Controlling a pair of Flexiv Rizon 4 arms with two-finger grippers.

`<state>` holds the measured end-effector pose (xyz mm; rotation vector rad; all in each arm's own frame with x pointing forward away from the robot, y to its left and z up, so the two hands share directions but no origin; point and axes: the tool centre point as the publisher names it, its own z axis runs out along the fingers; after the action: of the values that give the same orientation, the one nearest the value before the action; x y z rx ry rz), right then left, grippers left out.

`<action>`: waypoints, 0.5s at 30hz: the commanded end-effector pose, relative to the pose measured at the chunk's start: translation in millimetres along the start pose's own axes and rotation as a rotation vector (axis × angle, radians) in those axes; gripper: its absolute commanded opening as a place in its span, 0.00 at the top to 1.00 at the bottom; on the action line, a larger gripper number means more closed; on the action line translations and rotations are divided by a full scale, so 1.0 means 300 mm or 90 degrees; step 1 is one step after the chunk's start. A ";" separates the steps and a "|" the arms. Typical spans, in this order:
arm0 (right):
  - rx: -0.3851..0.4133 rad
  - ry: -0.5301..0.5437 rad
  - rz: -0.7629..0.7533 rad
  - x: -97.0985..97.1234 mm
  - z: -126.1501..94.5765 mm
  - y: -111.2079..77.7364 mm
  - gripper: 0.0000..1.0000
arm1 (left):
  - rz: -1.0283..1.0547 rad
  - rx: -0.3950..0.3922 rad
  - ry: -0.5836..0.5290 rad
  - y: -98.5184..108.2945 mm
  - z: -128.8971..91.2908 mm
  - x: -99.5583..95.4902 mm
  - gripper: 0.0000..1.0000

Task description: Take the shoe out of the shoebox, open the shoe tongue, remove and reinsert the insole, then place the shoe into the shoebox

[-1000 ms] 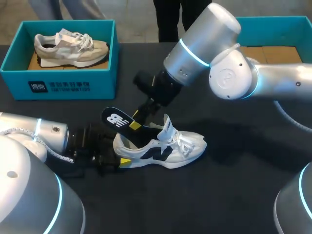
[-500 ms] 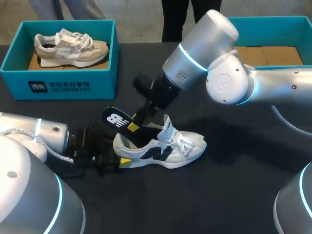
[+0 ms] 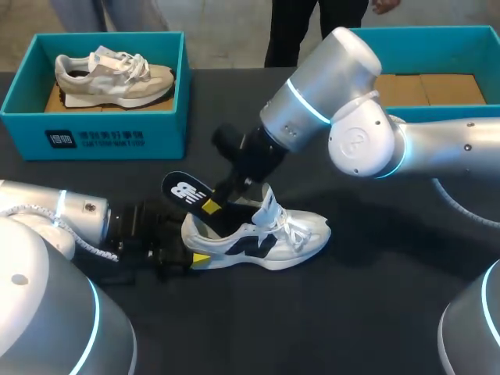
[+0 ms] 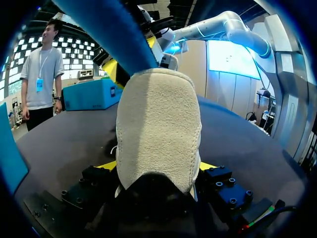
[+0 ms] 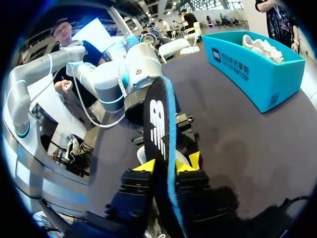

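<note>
The shoe (image 3: 258, 238), white and black, stands upright on the dark table (image 3: 351, 312). Behind it and to its left sits a teal shoebox (image 3: 117, 137) holding a beige shoe (image 3: 113, 76). At the shoe's heel, the left gripper (image 4: 157, 167) clamps the heel from both sides. Above the heel, the insole (image 3: 186, 191) slants up, its lower end at the shoe's opening, pinched between the fingers of the right gripper (image 3: 212, 205).

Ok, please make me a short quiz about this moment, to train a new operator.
1. True or false: the insole lies flat inside the white shoe.
2. The right gripper is shut on: A the tongue, B the insole, C a lace.
3. Fill in: the left gripper clamps the white shoe's ___.
Key: 1 false; 2 B; 3 heel.
</note>
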<state>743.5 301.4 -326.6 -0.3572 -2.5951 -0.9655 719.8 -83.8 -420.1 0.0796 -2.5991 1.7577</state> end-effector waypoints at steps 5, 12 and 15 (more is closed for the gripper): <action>0.004 0.008 -0.012 -0.016 -0.003 0.021 1.00 | 0.000 0.000 -0.002 0.008 0.009 0.003 1.00; -0.021 -0.001 -0.040 -0.010 -0.058 0.067 1.00 | 0.000 0.000 -0.002 0.008 0.009 0.003 1.00; -0.041 -0.012 -0.054 -0.008 -0.081 0.097 1.00 | 0.000 0.000 -0.002 0.008 0.009 0.003 1.00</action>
<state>763.4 309.1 -300.6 -0.2720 -2.6102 -1.0655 719.8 -83.9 -420.1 0.0796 -2.5991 1.7578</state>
